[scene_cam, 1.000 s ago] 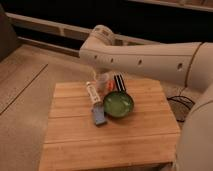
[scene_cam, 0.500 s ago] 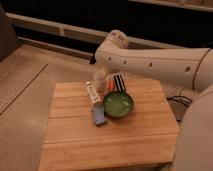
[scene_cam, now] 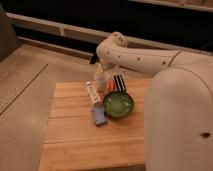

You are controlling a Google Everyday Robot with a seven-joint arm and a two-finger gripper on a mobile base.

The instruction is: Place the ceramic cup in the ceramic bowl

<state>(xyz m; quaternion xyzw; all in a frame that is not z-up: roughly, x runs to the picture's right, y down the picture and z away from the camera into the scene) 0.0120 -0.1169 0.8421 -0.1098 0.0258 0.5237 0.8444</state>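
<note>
1. Tool [scene_cam: 100,69]: positioned in the upper centre of the frame, at the end of the white arm [scene_cam: 145,59] that reaches in from the right. It hangs directly over the ceramic cup [scene_cam: 101,81]. The jaws stand wide apart and have hold of nothing. Whether the tool touches the cup rim cannot be told.

2. Ceramic cup: upright on the wooden surface [scene_cam: 75,145], near its far edge. It sits up and to the left of the ceramic bowl [scene_cam: 118,104], near it but apart from it.

3. Ceramic bowl: at the centre of the frame, resting on the surface with its green inside facing up.

4. Other items on the surface:
- 1 white tube [scene_cam: 93,93] lies just left of the cup.
- 1 flat blue object [scene_cam: 98,116] lies just beside the bowl, at its lower left.
- 1 black-and-white striped item [scene_cam: 119,82] lies right of the cup, above the bowl in the frame.
- 1 small orange item [scene_cam: 111,86] lies between the cup and the striped item.
</note>
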